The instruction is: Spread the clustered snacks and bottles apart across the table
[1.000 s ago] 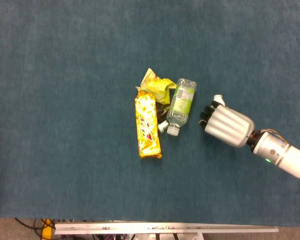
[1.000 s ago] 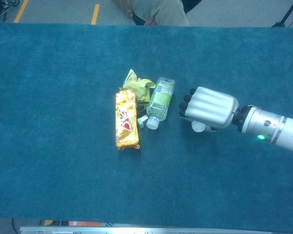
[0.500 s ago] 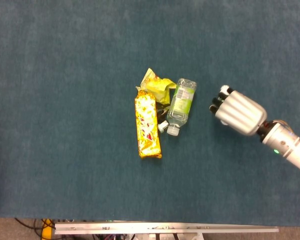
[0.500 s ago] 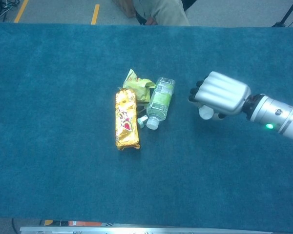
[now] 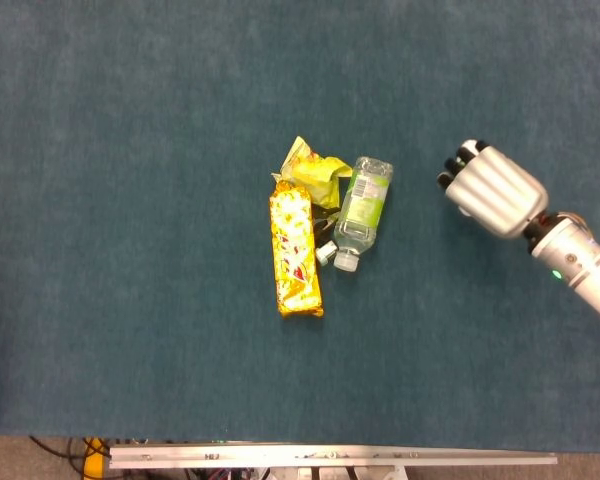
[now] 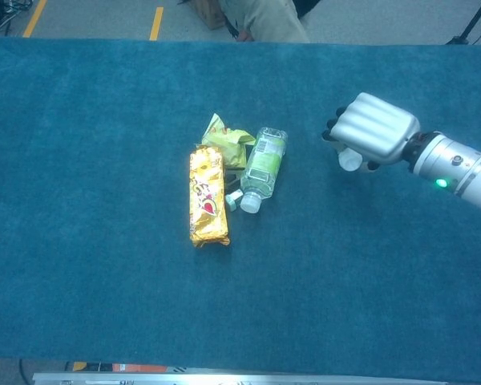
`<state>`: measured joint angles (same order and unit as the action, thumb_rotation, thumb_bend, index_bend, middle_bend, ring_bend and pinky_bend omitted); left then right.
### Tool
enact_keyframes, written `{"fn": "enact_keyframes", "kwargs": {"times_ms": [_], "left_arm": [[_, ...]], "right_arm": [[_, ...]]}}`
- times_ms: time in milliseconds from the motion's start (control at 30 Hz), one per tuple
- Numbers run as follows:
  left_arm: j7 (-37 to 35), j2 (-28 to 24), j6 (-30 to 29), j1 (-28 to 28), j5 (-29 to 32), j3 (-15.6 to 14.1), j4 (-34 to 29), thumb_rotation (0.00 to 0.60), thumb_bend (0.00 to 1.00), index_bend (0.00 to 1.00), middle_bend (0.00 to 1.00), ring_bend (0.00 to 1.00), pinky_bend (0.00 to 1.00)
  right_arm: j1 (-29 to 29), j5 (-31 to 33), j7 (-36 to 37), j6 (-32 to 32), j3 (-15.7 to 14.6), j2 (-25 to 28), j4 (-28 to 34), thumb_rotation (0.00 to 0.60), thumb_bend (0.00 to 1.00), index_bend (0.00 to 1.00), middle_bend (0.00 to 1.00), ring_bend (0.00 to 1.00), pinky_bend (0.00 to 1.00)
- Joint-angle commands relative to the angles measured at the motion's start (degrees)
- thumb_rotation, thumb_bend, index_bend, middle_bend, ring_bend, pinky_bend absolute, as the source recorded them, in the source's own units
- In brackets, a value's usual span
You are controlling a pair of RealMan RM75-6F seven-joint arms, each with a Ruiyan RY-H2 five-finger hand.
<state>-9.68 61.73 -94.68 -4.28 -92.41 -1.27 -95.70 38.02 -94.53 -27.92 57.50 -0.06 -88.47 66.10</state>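
Observation:
The cluster lies mid-table. A long gold snack pack (image 5: 295, 253) (image 6: 208, 196) lies lengthwise. A crumpled yellow-green snack bag (image 5: 315, 172) (image 6: 227, 138) sits at its far end. A clear bottle with a green label (image 5: 362, 210) (image 6: 262, 167) lies beside them, cap toward me. A second small white cap (image 5: 326, 252) (image 6: 234, 197) pokes out between pack and bottle; its body is mostly hidden. My right hand (image 5: 490, 190) (image 6: 373, 136) hovers well right of the bottle, fingers curled in, a small white object held in them. The left hand is absent from both views.
Blue-green carpet covers the table (image 5: 130, 150) (image 6: 88, 265), bare on all sides of the cluster. The near metal edge (image 5: 330, 458) runs along the bottom. A person (image 6: 260, 20) stands beyond the far edge.
My right hand has drawn away from the bottle, moving right and toward the table's far side. The snacks and bottles have not moved.

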Motion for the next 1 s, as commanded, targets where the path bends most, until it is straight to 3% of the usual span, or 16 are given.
{"fn": "enact_keyframes", "kwargs": {"times_ms": [33,167,267,400,633,1000], "left_arm": [[0.04,0.03,0.02,0.02,-0.07,-0.03,0.01,0.600,0.31,0.26,0.23,0.05,0.13],[0.07,-0.01,-0.19,0.07,-0.38,0.01,-0.02,0.600,0.31,0.26,0.23,0.05,0.13],[-0.02,0.00,-0.46,0.04,-0.55,0.06,-0.02,0.600,0.31,0.26,0.23,0.05,0.13],[-0.13,0.06,-0.54,0.09,-0.78,0.03,0.12,0.600,0.31,0.26,0.23,0.05,0.13],[0.37,-0.47,-1.04,-0.19,-1.12,-0.17,-0.51,0.600,0.31,0.26,0.23,0.05,0.13],[0.34,-0.98,-1.67,-0.87,-0.96,-0.48,-0.76,0.600,0.31,0.26,0.23,0.05,0.13]], "right_arm": [[-0.19,2.34,-1.89,-1.07,1.27,1.39,2.83,0.600,0.00,0.39,0.42,0.34,0.52],[-0.26,5.17,-6.14,-2.57,2.26,3.70,6.57,0.600,0.00,0.26,0.36,0.29,0.46],[-0.45,7.42,-9.06,-3.28,2.94,5.21,9.05,0.600,0.00,0.21,0.33,0.26,0.45],[-0.84,8.49,-6.77,-2.28,3.65,6.00,12.49,0.600,0.00,0.20,0.33,0.26,0.44],[0.89,3.14,-1.29,-0.73,2.67,6.46,17.69,0.600,0.00,0.20,0.33,0.26,0.44],[4.44,1.64,-4.94,-4.60,2.41,3.35,18.19,0.600,0.00,0.20,0.33,0.26,0.43]]}}
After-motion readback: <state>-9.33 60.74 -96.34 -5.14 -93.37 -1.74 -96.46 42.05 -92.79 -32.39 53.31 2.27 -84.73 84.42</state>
